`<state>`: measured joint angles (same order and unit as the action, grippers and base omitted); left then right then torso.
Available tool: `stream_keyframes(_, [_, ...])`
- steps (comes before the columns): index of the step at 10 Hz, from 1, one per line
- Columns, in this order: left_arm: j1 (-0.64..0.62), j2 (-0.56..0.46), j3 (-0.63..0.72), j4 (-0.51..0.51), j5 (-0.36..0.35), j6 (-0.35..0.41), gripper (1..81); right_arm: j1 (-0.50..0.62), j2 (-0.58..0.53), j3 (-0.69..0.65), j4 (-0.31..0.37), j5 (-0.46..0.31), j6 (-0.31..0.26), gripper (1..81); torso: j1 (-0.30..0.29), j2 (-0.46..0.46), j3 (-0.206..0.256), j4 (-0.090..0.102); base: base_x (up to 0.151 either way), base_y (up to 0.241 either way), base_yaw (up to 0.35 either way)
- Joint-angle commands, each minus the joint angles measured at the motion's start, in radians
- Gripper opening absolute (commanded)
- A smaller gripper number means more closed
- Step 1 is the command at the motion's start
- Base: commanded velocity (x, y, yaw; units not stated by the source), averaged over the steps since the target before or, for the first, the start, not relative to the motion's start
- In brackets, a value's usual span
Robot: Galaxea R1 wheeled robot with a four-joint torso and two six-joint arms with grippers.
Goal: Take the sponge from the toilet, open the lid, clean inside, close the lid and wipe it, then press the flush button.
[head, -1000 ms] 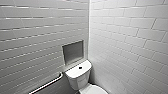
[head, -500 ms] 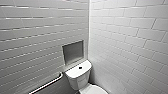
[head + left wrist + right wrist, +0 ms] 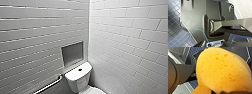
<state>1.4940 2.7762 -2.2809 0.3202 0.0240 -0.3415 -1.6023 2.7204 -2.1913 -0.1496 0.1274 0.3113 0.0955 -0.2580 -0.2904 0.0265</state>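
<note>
One orange sponge (image 3: 221, 70) looms before the right wrist camera, apparently clamped in the right gripper (image 3: 226, 92); the fingers are all but buried beneath it, with only a dark edge peeping out. Over the past second the head view has shifted slightly. The toilet (image 3: 78, 80) sits in the same low corner of the white-tiled room, the flush button (image 3: 80, 69) a dark dot on the tank top, a recessed niche (image 3: 72, 53) above it and a grab bar (image 3: 50, 85) beside it. With the sponge off the toilet, the pick-up looks done, and the robot appears to be moving toward the toilet, still some way back from the bowl, the lid work not yet begun. The picture's lower edge cuts the toilet just below the tank, so whether the lid is up or down cannot be told. How the left gripper (image 3: 213, 44) stands cannot be told either; the left wrist view offers the robot's own dark body, a blue cable (image 3: 196, 30) and dark blue floor tiles (image 3: 174, 31).
</note>
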Motion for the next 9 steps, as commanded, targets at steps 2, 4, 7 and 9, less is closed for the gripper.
stream_keyframes(2, [-0.025, -0.012, 0.012, -0.007, 0.056, 0.001, 81.1, 0.011, -0.019, 0.009, 0.013, -0.038, -0.001, 1.0, 0.0, 0.0, 0.0, 0.0, 0.093, 0.0, 0.0])
stream_keyframes(4, [-0.027, -0.01, 0.014, -0.007, 0.056, 0.001, 81.1, 0.009, -0.019, 0.004, 0.01, -0.038, -0.001, 1.0, 0.0, 0.0, 0.0, 0.0, 0.093, 0.0, 0.0])
stream_keyframes(7, [-0.025, -0.007, 0.014, -0.009, 0.056, 0.001, 81.1, 0.008, -0.017, -0.002, 0.007, -0.038, -0.003, 1.0, 0.0, 0.0, 0.0, 0.0, 0.093, 0.0, 0.0])
stream_keyframes(9, [-0.025, -0.007, 0.014, -0.006, 0.056, 0.002, 81.1, 0.003, -0.015, -0.01, 0.008, -0.038, -0.003, 1.0, 0.0, 0.0, 0.0, 0.0, 0.093, 0.0, 0.0])
